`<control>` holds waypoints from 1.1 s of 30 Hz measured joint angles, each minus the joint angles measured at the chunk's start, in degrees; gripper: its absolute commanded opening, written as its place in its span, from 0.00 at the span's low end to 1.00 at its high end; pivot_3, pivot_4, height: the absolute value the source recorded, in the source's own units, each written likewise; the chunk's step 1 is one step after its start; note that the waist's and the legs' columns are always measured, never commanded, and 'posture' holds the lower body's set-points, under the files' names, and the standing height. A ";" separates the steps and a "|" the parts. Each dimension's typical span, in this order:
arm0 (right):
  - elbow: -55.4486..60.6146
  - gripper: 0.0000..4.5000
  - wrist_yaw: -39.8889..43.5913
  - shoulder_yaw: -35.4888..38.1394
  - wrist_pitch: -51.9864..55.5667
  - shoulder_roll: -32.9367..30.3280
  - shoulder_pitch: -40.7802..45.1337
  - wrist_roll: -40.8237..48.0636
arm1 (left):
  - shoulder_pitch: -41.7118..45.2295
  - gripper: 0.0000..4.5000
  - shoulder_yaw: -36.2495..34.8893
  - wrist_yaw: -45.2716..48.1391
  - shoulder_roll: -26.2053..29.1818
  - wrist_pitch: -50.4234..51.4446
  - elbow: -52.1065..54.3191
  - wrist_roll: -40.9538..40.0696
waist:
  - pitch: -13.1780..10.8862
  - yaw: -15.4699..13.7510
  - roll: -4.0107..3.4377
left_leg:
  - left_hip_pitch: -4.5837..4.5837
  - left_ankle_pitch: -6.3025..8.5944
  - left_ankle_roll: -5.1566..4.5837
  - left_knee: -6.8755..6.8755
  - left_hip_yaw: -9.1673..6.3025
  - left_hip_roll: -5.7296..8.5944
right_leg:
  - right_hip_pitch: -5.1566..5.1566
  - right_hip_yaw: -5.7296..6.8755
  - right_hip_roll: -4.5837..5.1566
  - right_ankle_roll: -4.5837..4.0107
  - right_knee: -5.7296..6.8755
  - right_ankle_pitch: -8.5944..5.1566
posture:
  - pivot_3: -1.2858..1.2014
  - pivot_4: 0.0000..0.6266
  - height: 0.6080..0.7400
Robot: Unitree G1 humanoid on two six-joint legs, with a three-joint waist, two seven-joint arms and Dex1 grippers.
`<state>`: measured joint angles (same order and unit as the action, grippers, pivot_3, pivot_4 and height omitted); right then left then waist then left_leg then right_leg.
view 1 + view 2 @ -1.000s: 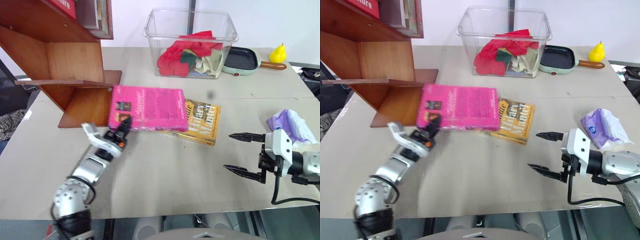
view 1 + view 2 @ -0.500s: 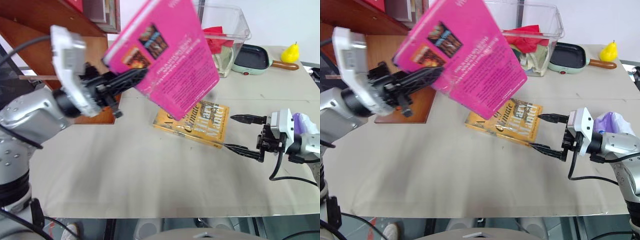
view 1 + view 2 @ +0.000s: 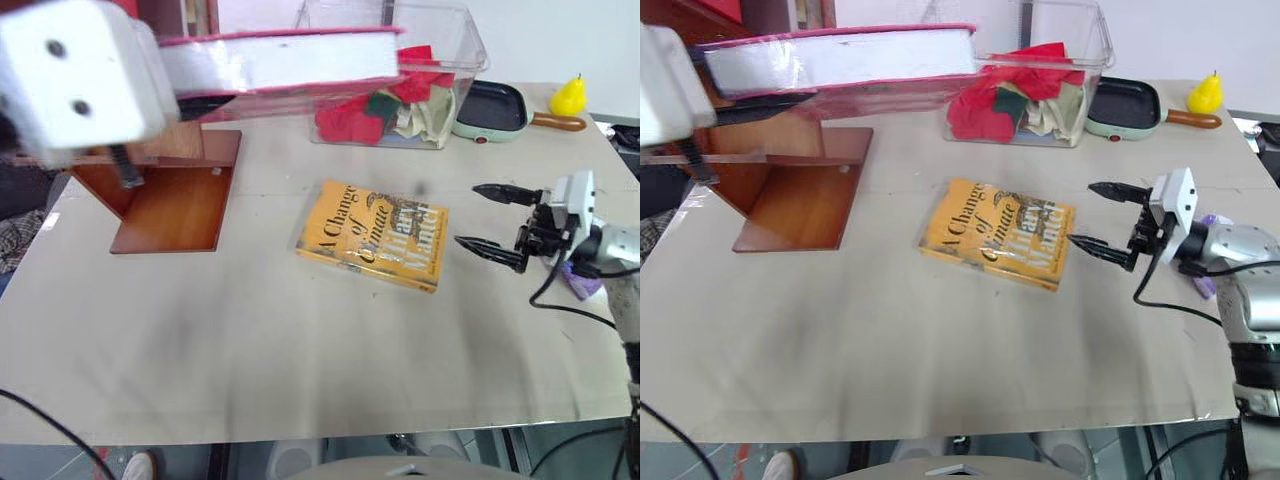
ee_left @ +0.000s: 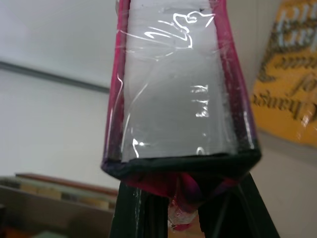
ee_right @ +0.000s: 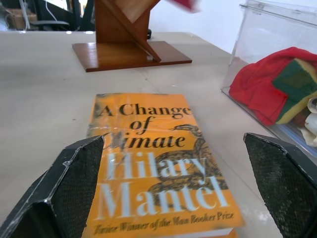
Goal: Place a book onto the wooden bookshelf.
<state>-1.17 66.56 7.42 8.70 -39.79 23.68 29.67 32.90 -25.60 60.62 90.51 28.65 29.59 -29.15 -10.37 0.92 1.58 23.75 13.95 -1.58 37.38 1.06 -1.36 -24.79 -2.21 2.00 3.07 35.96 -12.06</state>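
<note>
Wooden bookshelf (image 3: 165, 195) stands at the table's left. Left gripper (image 4: 185, 198) clamped tight on the pink book (image 3: 290, 62), holding it raised, roughly level, page edge facing the camera, above the shelf base and in front of the clear plastic bin (image 3: 440, 70) of cloths. Yellow-orange book (image 3: 372, 235) lies flat mid-table. Right gripper (image 3: 487, 218) just beside its right edge, jaws spread wide, empty.
</note>
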 measured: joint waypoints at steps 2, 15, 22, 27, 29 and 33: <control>-1.44 1.00 1.05 -0.24 -0.63 0.37 1.34 -0.13 | -2.07 0.04 -3.23 5.76 0.98 1.47 -0.22 2.75 | -0.02 -0.04 -0.02 | 0.00 0.00 0.00 -0.02 -0.02 -0.01 | -0.01 0.02 -0.04 0.00 0.01 -0.01 | 0.52 0.24 1.00; -2.75 1.00 6.97 2.46 -1.38 0.37 5.32 6.08 | -6.09 0.04 -13.85 25.30 3.74 -8.15 -11.57 27.27 | -0.07 -0.01 -0.01 | -0.05 -0.01 0.00 0.06 0.08 -0.02 | -0.02 -0.07 -0.04 -0.01 0.19 0.00 | 0.52 0.24 1.00; 4.04 1.00 5.89 5.38 1.23 -1.56 4.78 9.90 | -13.14 0.04 -16.39 25.79 -2.52 -11.12 -12.44 37.85 | -0.06 0.17 0.00 | -0.09 -0.01 0.00 0.15 0.11 -0.09 | -0.15 -0.11 -0.07 -0.02 0.58 0.00 | 0.52 0.24 1.00; 11.05 1.00 3.90 7.37 3.92 -2.77 -0.07 11.98 | -15.31 0.04 -9.45 18.35 -4.04 -7.22 -10.39 39.50 | -0.04 0.45 -0.05 | -0.50 -0.02 -0.01 0.14 0.13 -0.12 | 0.00 -0.20 -0.16 -0.03 0.98 -0.03 | 0.52 0.24 1.00; 13.91 1.00 2.44 8.05 5.10 -3.46 -2.14 12.56 | -15.53 0.04 -5.23 14.86 -4.39 -6.42 -9.78 40.13 | -0.03 0.22 -0.06 | -0.77 -0.03 -0.01 0.14 0.18 -0.16 | 0.19 -0.27 -0.20 0.12 1.06 -0.12 | 0.52 0.24 1.00; 18.45 1.00 -0.43 10.80 6.85 -4.32 -4.45 13.78 | -13.22 0.04 1.87 10.16 -4.12 -4.36 -9.99 40.16 | 0.15 0.02 -0.39 | -1.55 -0.03 -0.01 0.07 0.23 -0.18 | 0.80 -0.31 -0.21 -0.16 1.13 -0.24 | 0.52 0.24 1.00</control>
<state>17.28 66.13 18.22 15.55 -44.11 19.23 43.44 19.68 -23.73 70.78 86.39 24.28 19.60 11.01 -10.22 0.94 1.19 22.20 13.92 -1.59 37.45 1.29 -1.54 -23.99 -2.52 1.79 2.91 37.08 -12.31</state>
